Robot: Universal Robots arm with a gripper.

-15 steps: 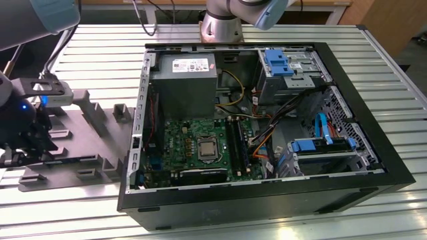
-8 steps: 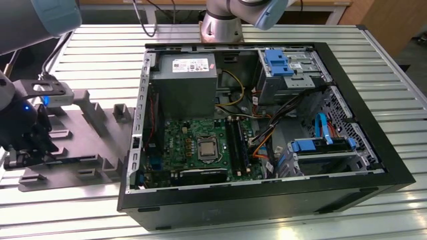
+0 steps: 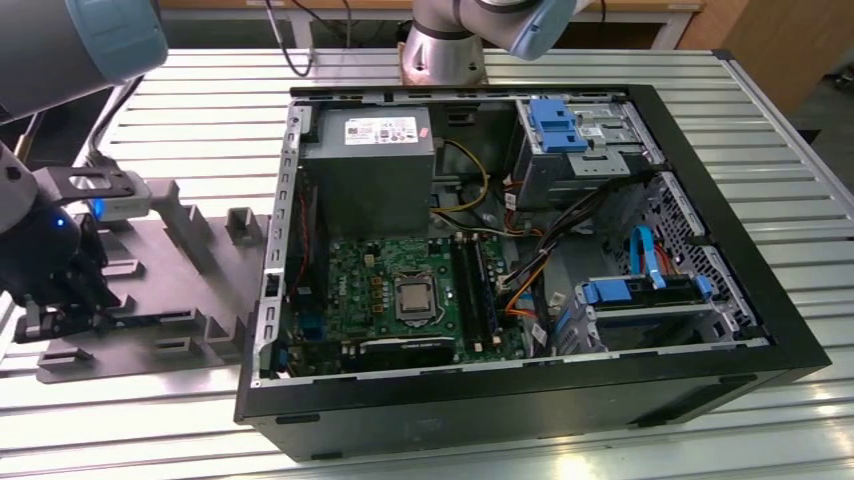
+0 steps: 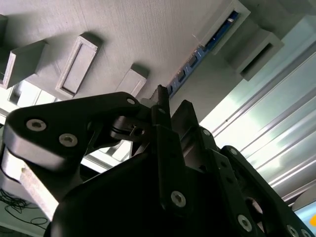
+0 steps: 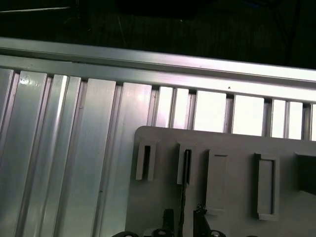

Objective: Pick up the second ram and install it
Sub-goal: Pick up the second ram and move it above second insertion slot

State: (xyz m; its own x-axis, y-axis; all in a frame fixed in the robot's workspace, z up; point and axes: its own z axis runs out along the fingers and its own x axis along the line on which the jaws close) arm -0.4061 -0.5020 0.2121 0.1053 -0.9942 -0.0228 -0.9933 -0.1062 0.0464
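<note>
Gripper, narrowly parted, straddles the second ram standing in the grey tray.

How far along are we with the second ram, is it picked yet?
Not picked yet. The long dark memory stick stands on edge in the grey plastic holder tray. In hand: the gripper is down over it, open, one finger on either side. Left: lifting it out and seating it in the green motherboard inside the open black computer case.
</note>
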